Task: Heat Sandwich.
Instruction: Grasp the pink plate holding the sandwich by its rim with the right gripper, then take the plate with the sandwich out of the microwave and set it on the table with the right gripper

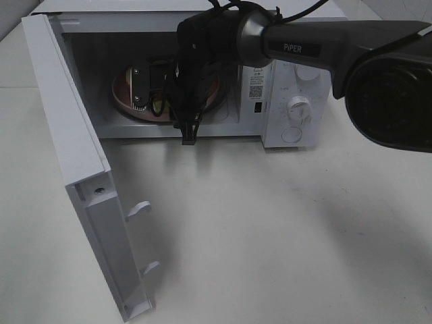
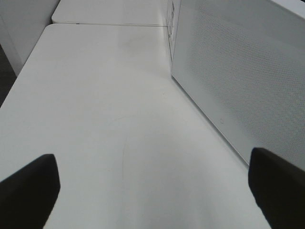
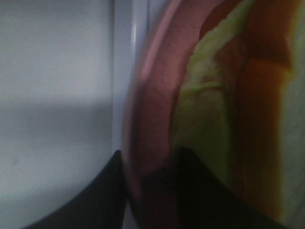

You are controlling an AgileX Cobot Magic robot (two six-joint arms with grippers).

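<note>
My right gripper (image 1: pixel 152 94) is deep inside the open microwave (image 1: pixel 297 101), upper middle of the high view — jaws narrowed on the rim of the pink dish (image 3: pixel 152 119), one finger (image 3: pixel 200 186) inside it, one outside. The sandwich (image 3: pixel 209 129) lies in that dish, right beside my finger, filling the right of my wrist view. My left gripper (image 2: pixel 152 191) hangs wide open over the bare white table (image 2: pixel 105 109) beside the microwave's perforated wall — holding nothing.
</note>
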